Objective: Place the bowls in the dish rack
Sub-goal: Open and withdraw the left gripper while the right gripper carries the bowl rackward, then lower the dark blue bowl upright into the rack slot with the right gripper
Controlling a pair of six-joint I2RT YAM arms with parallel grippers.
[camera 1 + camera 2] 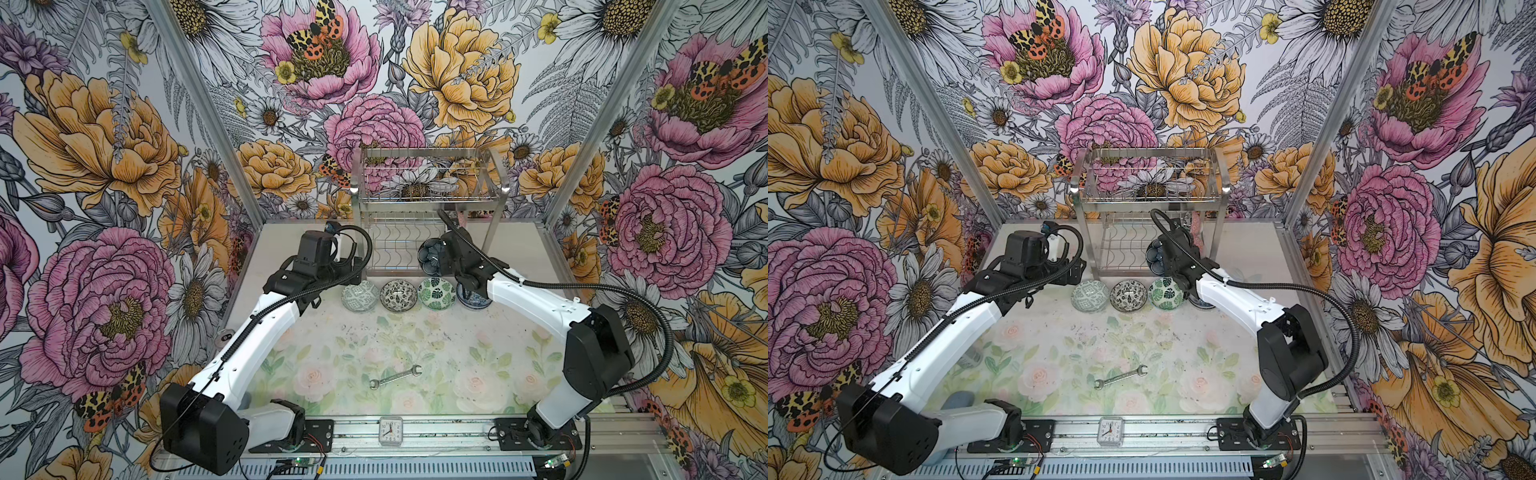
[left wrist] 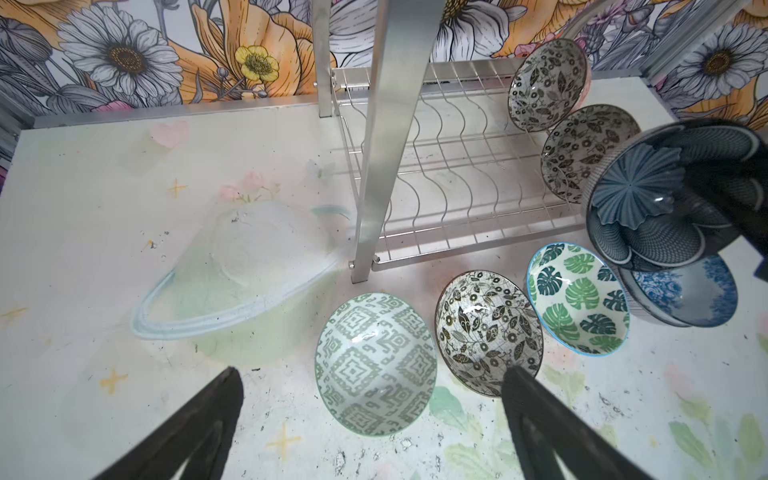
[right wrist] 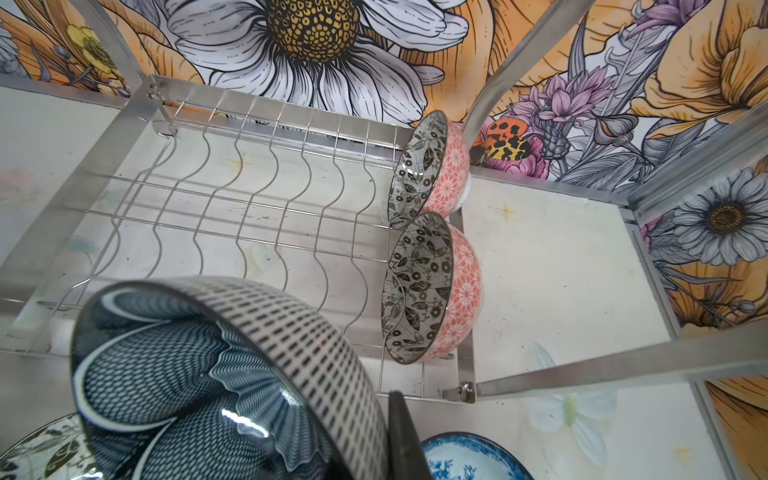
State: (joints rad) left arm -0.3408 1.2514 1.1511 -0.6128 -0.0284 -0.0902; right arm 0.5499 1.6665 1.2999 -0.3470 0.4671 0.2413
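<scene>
The steel dish rack (image 1: 428, 199) stands at the back of the table. Two pink bowls (image 3: 432, 166) (image 3: 432, 286) lean on edge at one end of its lower wire shelf (image 3: 257, 216). My right gripper (image 3: 376, 436) is shut on the rim of a dark blue petal bowl (image 3: 187, 374), which hangs tilted in front of that shelf (image 1: 429, 257). A row on the table holds a grey-green patterned bowl (image 2: 374, 365), a black-and-white floral bowl (image 2: 486, 328), a green leaf bowl (image 2: 577, 299) and a blue-white floral bowl (image 2: 681, 295). My left gripper (image 2: 372, 370) hangs open above the grey-green bowl, holding nothing.
A wrench (image 1: 395, 376) lies mid-table and a small clock (image 1: 390, 431) sits on the front rail. The rack's flat front leg (image 2: 386, 137) stands just beyond the left gripper. Flowered walls close in on three sides. My right arm covers part of the blue-white bowl (image 1: 473, 300).
</scene>
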